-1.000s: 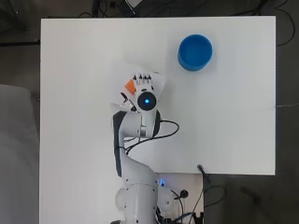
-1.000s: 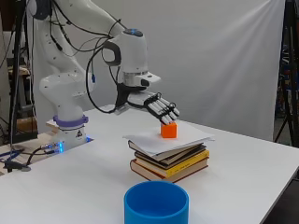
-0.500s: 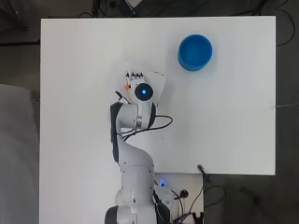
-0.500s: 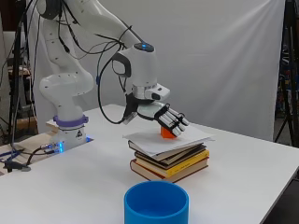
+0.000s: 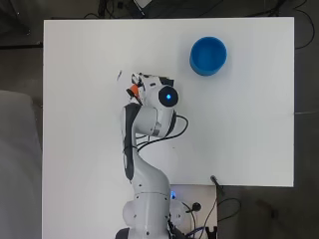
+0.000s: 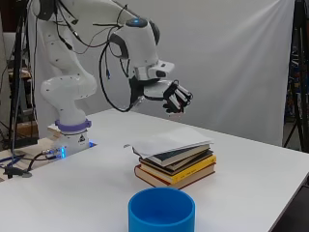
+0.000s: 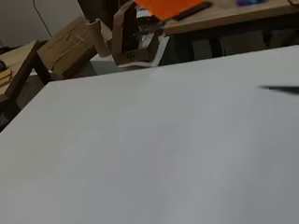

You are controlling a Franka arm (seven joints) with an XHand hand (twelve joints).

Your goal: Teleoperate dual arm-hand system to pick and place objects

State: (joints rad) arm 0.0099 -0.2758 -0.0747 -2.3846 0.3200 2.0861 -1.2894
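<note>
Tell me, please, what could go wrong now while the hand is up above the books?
The hand is curled round the orange block, mostly hidden, so the block might slip and fall onto the book stack. The loose white sheet on top could slide. The blue bowl stands apart, so the carry gives time for a drop.

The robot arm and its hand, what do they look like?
The arm is glossy white with rounded segments, a purple ring above its base and a small blue light on top of the wrist. Loose black cables loop along it. The hand is black and white, with black-jointed white fingers.
</note>
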